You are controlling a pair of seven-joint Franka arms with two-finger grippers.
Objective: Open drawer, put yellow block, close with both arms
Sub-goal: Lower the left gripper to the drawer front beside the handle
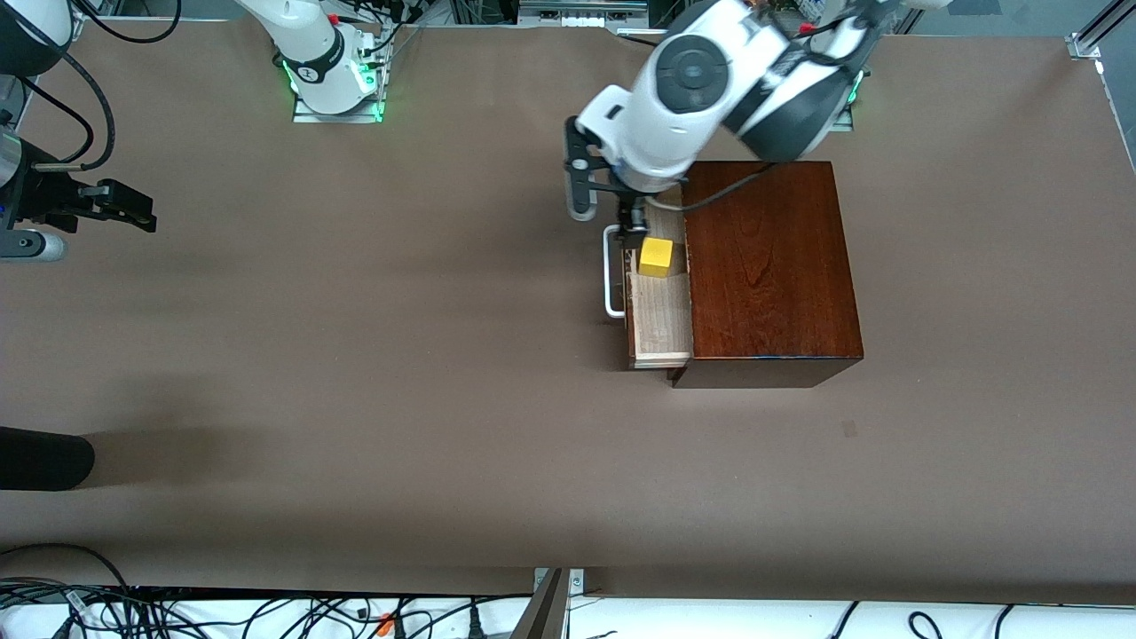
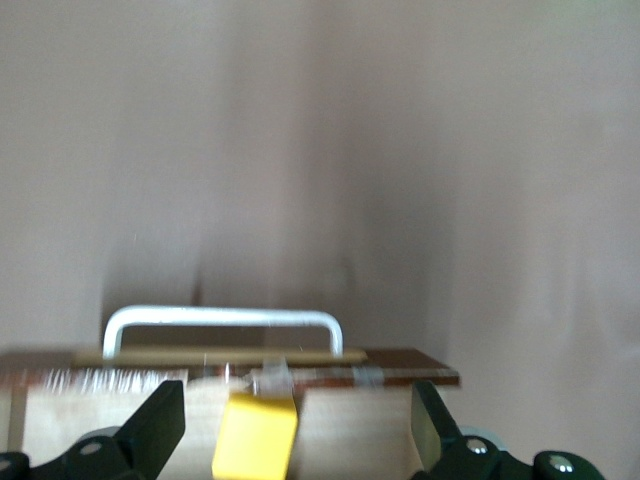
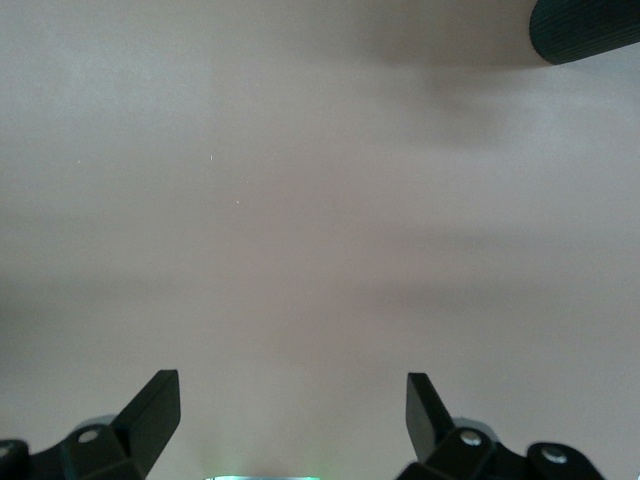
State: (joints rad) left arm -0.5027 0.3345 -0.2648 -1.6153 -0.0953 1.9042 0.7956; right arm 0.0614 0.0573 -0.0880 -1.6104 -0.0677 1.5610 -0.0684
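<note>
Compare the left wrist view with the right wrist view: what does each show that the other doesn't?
Only the left wrist view shows the open drawer, its white handle and the yellow block lying in it, between the left gripper's spread fingers. Only the right wrist view shows a dark rounded object at the picture's edge, over bare table, with the right gripper open. Both share the brown table surface.

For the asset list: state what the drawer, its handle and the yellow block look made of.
Drawer: pale unfinished-looking wood, faint grain; its box is glossy reddish-brown wood, probably varnished. Handle: smooth white bar, metal or plastic, unclear. Yellow block: matte, plain; painted wood or plastic.
</note>
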